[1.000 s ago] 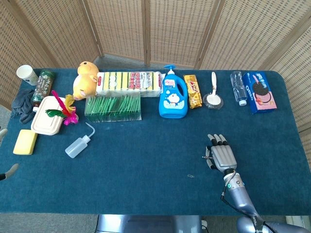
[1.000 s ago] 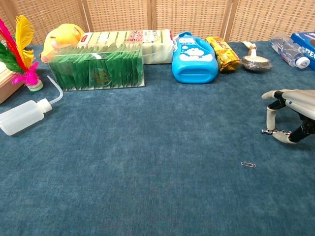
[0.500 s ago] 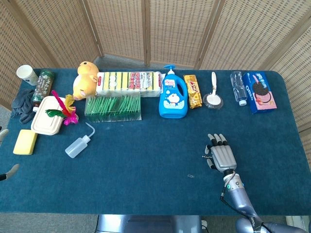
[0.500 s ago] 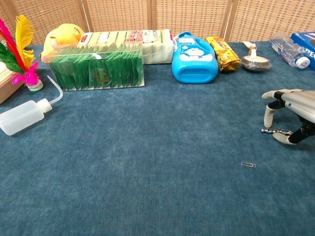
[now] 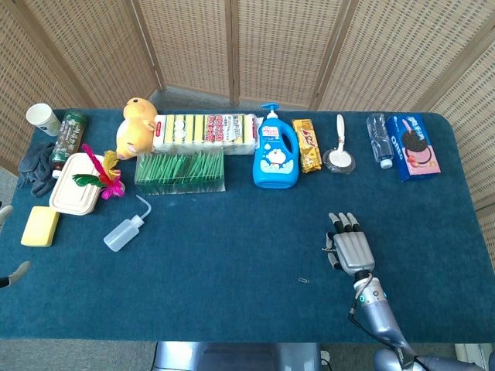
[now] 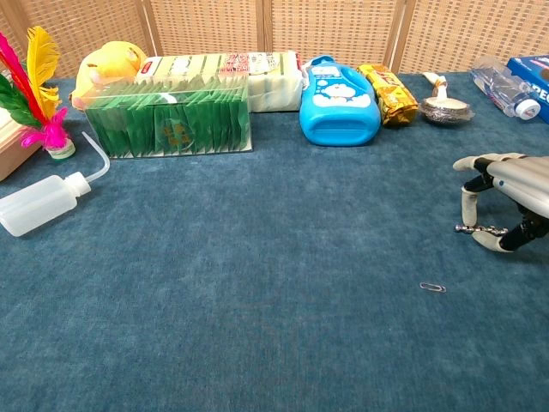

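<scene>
Right hand (image 6: 506, 193) low over blue felt table (image 6: 257, 283), fingers (image 5: 344, 224) curled down, thumb and a finger pinching thin metal pin (image 6: 477, 228) held level above cloth; small wire paperclip (image 6: 432, 287) flat on cloth just beside; left hand's fingertips just in sight at far left edge; glossy blue plastic bottle (image 5: 275, 151) well apart

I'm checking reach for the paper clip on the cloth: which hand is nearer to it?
Right. The right hand hovers just right of the paper clip, slightly beyond it. The left hand shows only as fingers at the table's far left edge, well away.
</scene>
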Robot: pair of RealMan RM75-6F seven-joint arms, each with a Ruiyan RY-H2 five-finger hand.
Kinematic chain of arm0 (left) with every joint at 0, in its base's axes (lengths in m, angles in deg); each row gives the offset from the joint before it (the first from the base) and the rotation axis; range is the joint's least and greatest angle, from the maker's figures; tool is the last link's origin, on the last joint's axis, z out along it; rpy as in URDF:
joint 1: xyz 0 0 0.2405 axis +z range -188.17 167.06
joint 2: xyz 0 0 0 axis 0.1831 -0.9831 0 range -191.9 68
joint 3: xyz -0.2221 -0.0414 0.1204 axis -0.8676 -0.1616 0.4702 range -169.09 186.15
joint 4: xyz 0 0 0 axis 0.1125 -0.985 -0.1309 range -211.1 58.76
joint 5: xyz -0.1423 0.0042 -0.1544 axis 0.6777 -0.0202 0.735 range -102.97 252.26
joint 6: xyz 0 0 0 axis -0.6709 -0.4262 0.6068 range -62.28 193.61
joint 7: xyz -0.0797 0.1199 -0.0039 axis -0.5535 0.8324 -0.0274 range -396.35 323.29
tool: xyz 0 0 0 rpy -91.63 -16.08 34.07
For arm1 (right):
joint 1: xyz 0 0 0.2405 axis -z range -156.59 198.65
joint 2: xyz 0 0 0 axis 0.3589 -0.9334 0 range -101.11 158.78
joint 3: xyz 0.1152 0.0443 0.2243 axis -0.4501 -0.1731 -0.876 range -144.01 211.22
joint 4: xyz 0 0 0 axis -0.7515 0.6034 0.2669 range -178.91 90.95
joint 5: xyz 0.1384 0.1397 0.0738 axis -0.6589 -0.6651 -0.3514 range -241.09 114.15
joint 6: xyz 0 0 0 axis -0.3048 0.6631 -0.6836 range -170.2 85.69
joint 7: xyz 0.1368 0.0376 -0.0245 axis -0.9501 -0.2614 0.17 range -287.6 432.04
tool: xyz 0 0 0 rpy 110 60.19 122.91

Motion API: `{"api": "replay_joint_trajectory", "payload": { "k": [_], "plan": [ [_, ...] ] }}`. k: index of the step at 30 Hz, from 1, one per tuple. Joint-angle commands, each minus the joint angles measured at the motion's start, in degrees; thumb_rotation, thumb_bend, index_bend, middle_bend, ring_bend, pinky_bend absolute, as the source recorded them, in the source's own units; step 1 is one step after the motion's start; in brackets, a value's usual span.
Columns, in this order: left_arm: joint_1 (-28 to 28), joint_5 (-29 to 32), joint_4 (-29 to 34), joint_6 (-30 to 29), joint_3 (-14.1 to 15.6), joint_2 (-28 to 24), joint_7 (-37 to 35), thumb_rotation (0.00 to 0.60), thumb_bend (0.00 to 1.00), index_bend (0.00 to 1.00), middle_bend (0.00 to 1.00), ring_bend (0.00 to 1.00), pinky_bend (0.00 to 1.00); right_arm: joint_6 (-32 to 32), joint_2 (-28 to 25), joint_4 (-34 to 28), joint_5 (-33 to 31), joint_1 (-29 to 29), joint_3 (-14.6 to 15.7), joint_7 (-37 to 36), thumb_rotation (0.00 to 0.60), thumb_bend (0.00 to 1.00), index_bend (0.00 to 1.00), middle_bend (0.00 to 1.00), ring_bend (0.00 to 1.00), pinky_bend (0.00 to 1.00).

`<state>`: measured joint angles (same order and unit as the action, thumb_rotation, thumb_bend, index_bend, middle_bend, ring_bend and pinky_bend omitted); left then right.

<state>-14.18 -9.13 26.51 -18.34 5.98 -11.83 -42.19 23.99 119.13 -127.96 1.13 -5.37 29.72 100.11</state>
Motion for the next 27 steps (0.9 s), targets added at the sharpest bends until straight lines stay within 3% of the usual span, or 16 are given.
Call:
{"api": "replay_joint_trajectory", "payload": {
  "k": [1, 12, 27],
  "plan": [
    [-0.01, -0.05, 0.01, 0.03, 0.03, -0.01, -0.02, 0.600, 0.41, 0.00, 0.00, 0.00, 0.00, 0.12, 0.25, 0.26, 0.25, 0.15, 0.10, 0.09, 0.600, 0.40, 0.50, 0.00, 0.00, 0.00],
    [0.02, -0.07, 0.01, -0.01, 0.06, -0.14, -0.37, 0.600, 0.41, 0.00, 0.00, 0.00, 0.00, 0.71, 1.95, 2.33, 1.59, 0.51, 0.21, 0.57, 0.600, 0.40, 0.49, 0.00, 0.00, 0.00],
    [-0.07, -0.08, 0.07, 0.17, 0.14, -0.02, -0.09, 0.600, 0.41, 0.00, 0.00, 0.00, 0.00, 1.02, 3.45, 4.89, 3.10, 1.12, -0.18, -0.71, 0.600, 0.45, 0.57, 0.00, 0.00, 0.00]
  ]
}}
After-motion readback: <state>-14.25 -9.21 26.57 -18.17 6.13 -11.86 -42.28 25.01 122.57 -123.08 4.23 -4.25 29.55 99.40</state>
